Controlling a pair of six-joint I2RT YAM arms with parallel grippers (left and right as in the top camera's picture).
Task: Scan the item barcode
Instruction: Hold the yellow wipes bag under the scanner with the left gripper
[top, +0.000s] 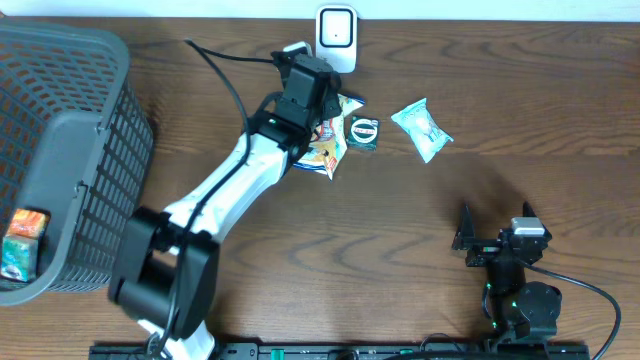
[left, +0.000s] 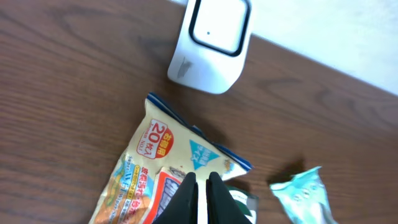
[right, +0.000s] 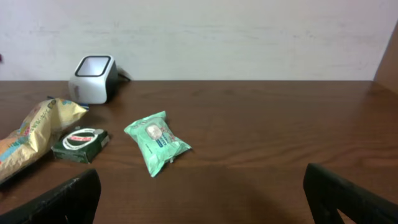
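crinkly cream-and-blue snack bag w/ a red round badge sits at the far middle of the table, just in front of the white scanner, not touching it. the left gripper is above it: fingers pinched tight together over the bag's printed face, well above the film and holding nothing. from the right wrist view the bag's end nearest the scanner is tilted up, and its lower edge runs just beside a small dark green box; can't tell if they touch. overhead, the box is just right of the bag, and a mint-green wipes pkt lies a bit further right, apart from both. the scanner stands at the table's back edge by the wall, window facing up and forward. the right gripper is well apart at the near right, fingers spread wide, nothing btwn them. a grey mesh basket fills the far left side, w/ a couple of colourful pkts inside at its near end. dark brown wood table under everything.
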